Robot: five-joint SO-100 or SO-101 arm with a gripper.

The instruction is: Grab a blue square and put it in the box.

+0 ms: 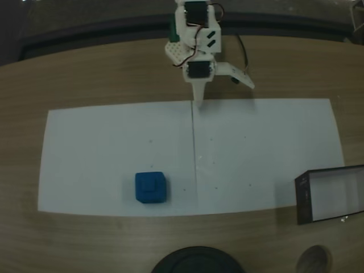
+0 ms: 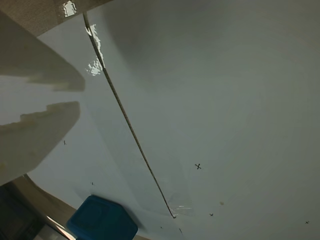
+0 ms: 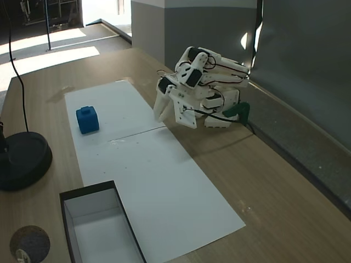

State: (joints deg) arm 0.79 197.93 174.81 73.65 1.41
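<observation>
A wooden table holds two white paper sheets laid side by side, their meeting edge forming a thin seam across the middle.

In a fixed view from above, a white robot arm sits folded at the far edge of the table. Its gripper points down toward the paper's far edge, close to the seam. One finger is straight and narrow, tapering to a tip that hangs just over the seam. The other finger swings well out to the side, so the jaws stand wide apart with nothing between them.

The blue cube rests on the left sheet in this view, near the paper's front edge and a little left of the seam. A raised square stud sits on its top face. It lies well apart from the gripper.

The box, a shallow tray with thin black walls and a pale floor, sits at the right edge of this view, overlapping the right sheet's front corner. A round black disc shows at the bottom edge, on bare wood.

In a fixed view from the side, the folded arm crouches beside the paper. The cube stands on the far sheet and the box is nearest the camera. The disc rests on the wood to the left.

In the wrist view, two pale, blurred fingers enter from the left over the white paper. The cube peeks in at the bottom edge, left of the seam.
</observation>
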